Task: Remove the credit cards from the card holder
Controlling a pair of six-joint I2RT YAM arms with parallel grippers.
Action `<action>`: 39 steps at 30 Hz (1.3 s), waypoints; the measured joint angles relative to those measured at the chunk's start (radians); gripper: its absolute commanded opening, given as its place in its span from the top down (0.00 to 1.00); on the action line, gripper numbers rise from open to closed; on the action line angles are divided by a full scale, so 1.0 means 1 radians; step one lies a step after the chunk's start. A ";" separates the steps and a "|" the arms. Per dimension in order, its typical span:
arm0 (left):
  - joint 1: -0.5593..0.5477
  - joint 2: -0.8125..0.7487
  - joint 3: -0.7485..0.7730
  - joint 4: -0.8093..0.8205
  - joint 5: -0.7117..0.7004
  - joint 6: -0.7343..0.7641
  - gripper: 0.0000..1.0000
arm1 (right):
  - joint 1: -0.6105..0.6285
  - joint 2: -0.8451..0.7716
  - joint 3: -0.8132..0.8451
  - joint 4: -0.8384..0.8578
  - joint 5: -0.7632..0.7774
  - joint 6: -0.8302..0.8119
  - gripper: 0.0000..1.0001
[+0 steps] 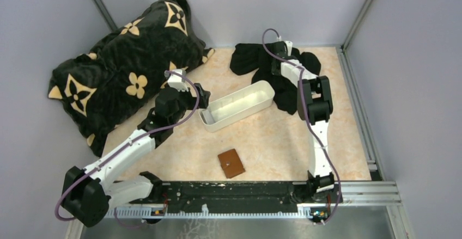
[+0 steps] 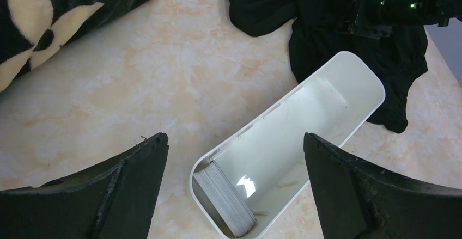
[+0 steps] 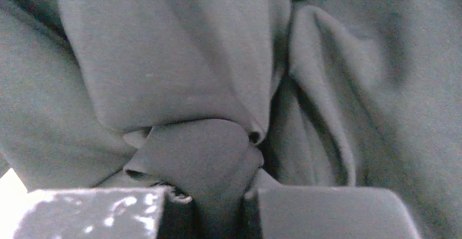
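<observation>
Black cloth (image 3: 163,59) fills the right gripper (image 3: 218,195): its two fingers are pinched together on a bunched fold, with more of the same cloth spread all round them and nothing of the task in that wrist view

Between the wide-open fingers of the left gripper (image 2: 234,141), which hold nothing, lies the near end of the white tray (image 2: 348,73). Just below the jaws, inside that end, a stack of cards (image 2: 226,201) stands on edge, thin and grey. The tray's long axis runs ahead of the jaws and off to their right, towards the cloth

The card holder (image 1: 231,163) is not in front of either pair of jaws. It lies brown side up on the table (image 1: 272,141), behind the left gripper and back towards the arm bases, close to the rail, well apart from the tray. It looks folded shut and flat, close to square, turned a little so its slightly longer sides point away from the rail and lean left. Whether any card remains inside cannot be told from the overhead view

By my reading the left gripper is clearly the nearer of the two, and it is free, while the right one is far off across the tray and busy with cloth. Reaching the card holder would mean the left arm drawing back towards its own base and a little to its right, then coming down across one of the shorter edges
</observation>
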 measured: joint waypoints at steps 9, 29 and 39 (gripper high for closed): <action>0.000 0.003 0.000 -0.007 0.002 -0.001 0.00 | -0.121 -0.117 -0.102 -0.051 -0.109 0.069 1.00; -0.002 0.029 -0.002 -0.006 0.026 -0.001 0.00 | -0.208 -0.280 0.215 -0.106 0.065 -0.058 0.10; -0.002 0.039 -0.001 -0.018 0.029 -0.006 0.00 | -0.011 -0.111 0.352 -0.117 -0.027 -0.126 0.10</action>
